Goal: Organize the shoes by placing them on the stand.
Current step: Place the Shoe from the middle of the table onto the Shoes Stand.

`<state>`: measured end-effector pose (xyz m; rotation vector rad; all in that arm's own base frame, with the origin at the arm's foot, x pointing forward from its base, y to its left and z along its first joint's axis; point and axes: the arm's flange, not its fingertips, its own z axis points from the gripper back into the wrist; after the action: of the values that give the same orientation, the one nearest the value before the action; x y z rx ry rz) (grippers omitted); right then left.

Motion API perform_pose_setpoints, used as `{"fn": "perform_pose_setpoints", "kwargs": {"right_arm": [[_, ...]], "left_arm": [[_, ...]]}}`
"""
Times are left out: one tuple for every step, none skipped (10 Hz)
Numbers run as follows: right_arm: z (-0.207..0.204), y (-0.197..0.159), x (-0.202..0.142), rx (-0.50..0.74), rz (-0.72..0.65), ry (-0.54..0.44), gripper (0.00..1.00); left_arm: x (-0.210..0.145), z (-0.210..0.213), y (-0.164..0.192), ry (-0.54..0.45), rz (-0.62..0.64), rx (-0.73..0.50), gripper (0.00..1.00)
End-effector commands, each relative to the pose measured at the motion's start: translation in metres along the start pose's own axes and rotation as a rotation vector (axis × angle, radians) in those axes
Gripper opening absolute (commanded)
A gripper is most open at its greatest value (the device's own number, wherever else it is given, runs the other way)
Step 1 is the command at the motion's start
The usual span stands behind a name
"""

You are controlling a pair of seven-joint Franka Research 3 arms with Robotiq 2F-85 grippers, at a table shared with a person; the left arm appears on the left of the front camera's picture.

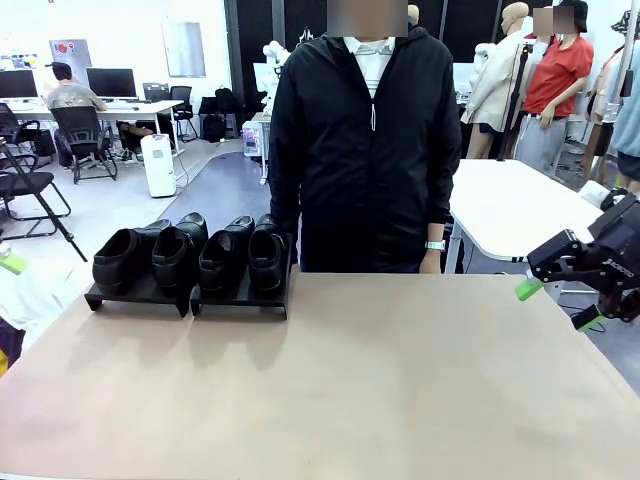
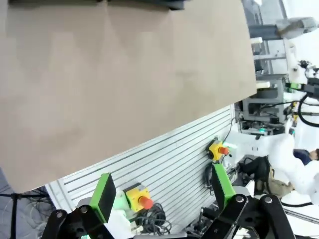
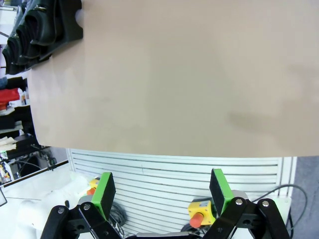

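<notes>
Four shoes [image 1: 190, 258] stood in a row on the stand [image 1: 190, 296], at the far left of the table [image 1: 360, 390], heels facing your side. Two sat on each platform, the platforms side by side and the shoes touching or nearly so. By that evidence the task looked complete. A person [image 1: 365, 140] stood at the far edge, just right of the stand.

Risks, as I judged them: any further reach toward the stand could nudge a shoe off its platform, since the row was packed tight with little margin at the platform edges. A sweep across the middle could also come close to the person's arm beside the rightmost shoe. You had no evident reason to approach.

Your right gripper [image 1: 560, 303] hung off the table's right edge, well apart from the stand, jaws spread wide and holding nothing. Its wrist view showed the right gripper [image 3: 162, 191] with green pads [image 3: 103, 191] parted over the white slatted panel beyond the table's edge. Your left gripper [image 2: 162, 191] was likewise spread wide and empty, touching nothing, looking past the near table edge.
</notes>
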<state>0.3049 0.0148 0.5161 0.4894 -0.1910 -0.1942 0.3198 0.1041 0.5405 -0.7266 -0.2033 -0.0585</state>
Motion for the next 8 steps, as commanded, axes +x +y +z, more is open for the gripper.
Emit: {"fn": "perform_pose_setpoints", "kwargs": {"right_arm": [[0.0006,-0.0008,0.0012,0.028,0.016,0.004,1.00],[0.0006,-0.0008,0.0012,0.028,0.016,0.004,1.00],[0.0006,-0.0008,0.0012,0.028,0.016,0.004,1.00],[0.0006,-0.0008,0.0012,0.028,0.016,0.004,1.00],[0.0006,-0.0008,0.0012,0.028,0.016,0.004,1.00],[0.0006,-0.0008,0.0012,0.028,0.016,0.004,1.00],[0.0006,-0.0008,0.0012,0.028,0.016,0.004,1.00],[0.0006,-0.0008,0.0012,0.028,0.016,0.004,1.00]], "left_arm": [[0.0006,0.0084,-0.0108,0.008,-0.026,0.000,1.00],[0.0006,0.0084,-0.0108,0.008,-0.026,0.000,1.00],[0.0006,0.0084,-0.0108,0.008,-0.026,0.000,1.00],[0.0006,0.0084,-0.0108,0.008,-0.026,0.000,1.00],[0.0006,0.0084,-0.0108,0.008,-0.026,0.000,1.00],[0.0006,0.0084,-0.0108,0.008,-0.026,0.000,1.00],[0.0006,0.0084,-0.0108,0.008,-0.026,0.000,1.00],[0.0006,0.0084,-0.0108,0.008,-0.026,0.000,1.00]]}}
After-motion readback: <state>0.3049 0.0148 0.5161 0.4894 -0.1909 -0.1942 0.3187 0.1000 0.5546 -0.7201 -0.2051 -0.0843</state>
